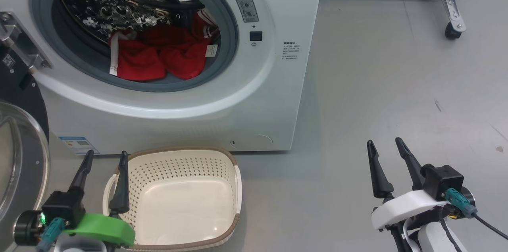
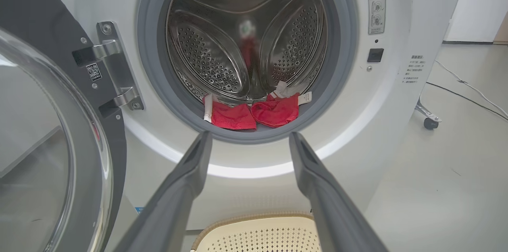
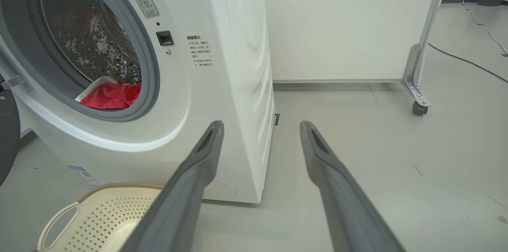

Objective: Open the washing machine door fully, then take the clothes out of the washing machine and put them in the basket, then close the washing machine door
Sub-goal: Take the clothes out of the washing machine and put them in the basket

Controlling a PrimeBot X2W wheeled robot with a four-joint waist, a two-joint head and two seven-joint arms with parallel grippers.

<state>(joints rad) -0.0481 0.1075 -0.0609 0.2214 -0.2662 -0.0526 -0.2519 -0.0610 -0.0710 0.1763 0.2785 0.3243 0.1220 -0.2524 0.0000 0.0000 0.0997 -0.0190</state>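
1. Round black-rimmed glass washing machine door (image 1: 18,152) swung open, far left.
2. Bright red white-striped clothes (image 1: 158,55) heaped inside big white front-loading washing machine (image 1: 254,97).
3. Cream perforated plastic basket (image 1: 186,151) on grey floor (image 1: 377,85), near, below opening.
4. Left gripper (image 1: 107,152) apart, by basket's left rim; right gripper (image 1: 384,141) apart, well right.

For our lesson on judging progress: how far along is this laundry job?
Done: the door stands wide open. In hand: nothing; the left gripper and right gripper are open and empty, short of the washing machine. Left: the red clothes lie inside it, the basket is empty, and the door needs closing.
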